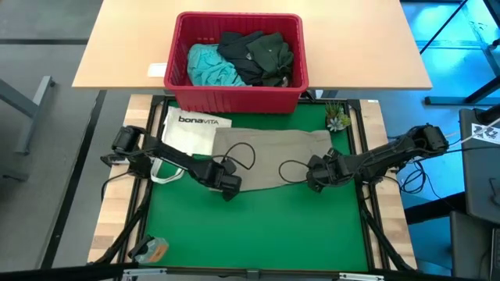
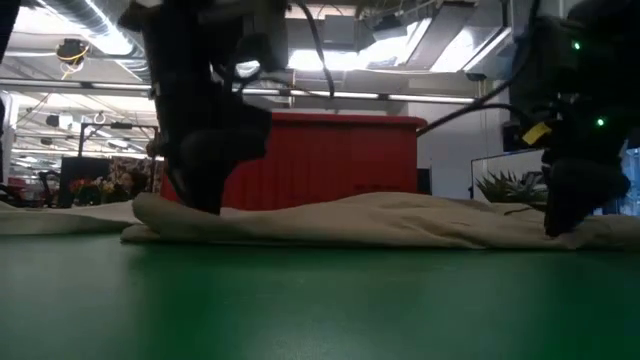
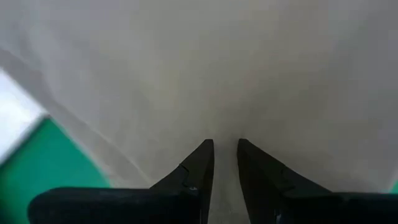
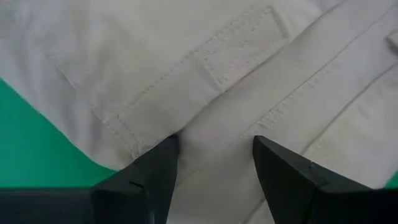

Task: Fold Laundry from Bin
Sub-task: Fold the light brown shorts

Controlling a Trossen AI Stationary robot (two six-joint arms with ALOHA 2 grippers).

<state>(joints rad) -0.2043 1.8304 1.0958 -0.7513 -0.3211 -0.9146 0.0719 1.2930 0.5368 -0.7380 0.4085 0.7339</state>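
Note:
A khaki-tan garment (image 1: pixel 285 156) lies spread on the green mat (image 1: pixel 258 234), its near edge toward the table's front. My left gripper (image 1: pixel 229 187) is down at the garment's near-left corner, shut on cloth. My right gripper (image 1: pixel 315 181) is at the near edge further right, its fingers wider apart with cloth between them. The red bin (image 1: pixel 234 100) stands beyond the mat. It holds a turquoise garment (image 1: pixel 209 66) and dark garments (image 1: pixel 262 55). My left gripper pinches the khaki cloth (image 3: pixel 225 134) between its two fingers, near the garment's near-left corner. The fingers slant steeply down from above. How many layers it has, I cannot tell. The cloth around the fingers rests low on the mat (image 2: pixel 180 230). My right gripper has a raised fold of the khaki cloth (image 4: pixel 214 140) between its two fingers, beside a stitched seam. The fingers slant steeply down from above at the garment's near edge. The cloth there lies on the rest of the garment (image 2: pixel 470 225) and the mat.
A white "bonaVITA" tote (image 1: pixel 194 131) lies on the mat's far left, partly under the garment's left end. A small plant (image 1: pixel 337 117) stands at the far right corner. An orange object (image 1: pixel 152 250) sits near left. The mat's near half is bare green.

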